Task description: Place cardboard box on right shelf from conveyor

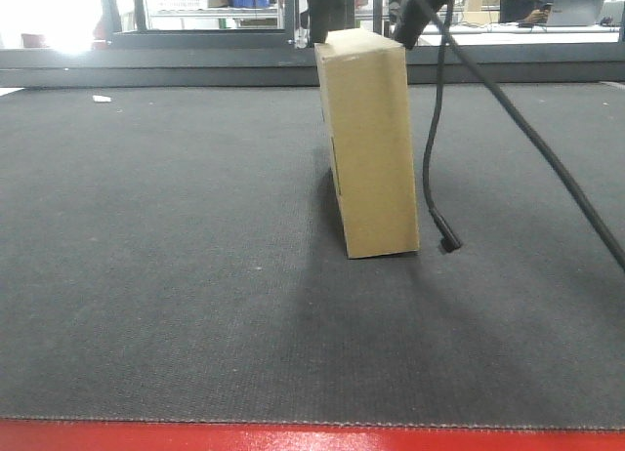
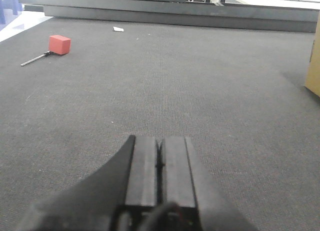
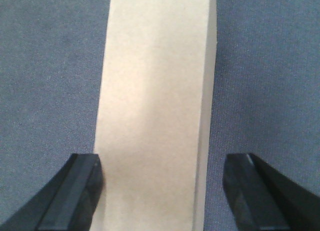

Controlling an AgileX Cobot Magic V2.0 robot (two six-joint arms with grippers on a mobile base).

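Observation:
The plain tan cardboard box (image 1: 369, 143) stands on its narrow edge, leaning slightly, in the middle of the dark grey conveyor (image 1: 146, 275). From above, its narrow top face (image 3: 155, 91) runs between the jaws of my right gripper (image 3: 162, 163), which is open. The left finger (image 3: 82, 186) sits at the box's edge; the right finger (image 3: 250, 191) stands apart from it. My left gripper (image 2: 160, 141) is shut with nothing in it, low over bare belt, and the box's edge (image 2: 315, 66) shows far to its right. The right shelf is out of view.
A black cable (image 1: 435, 178) hangs down to the belt just right of the box. A red block on a thin rod (image 2: 59, 44) and a white scrap (image 2: 118, 29) lie at the far left. A dark rail (image 1: 195, 65) bounds the belt's back; its red edge (image 1: 293, 438) is in front.

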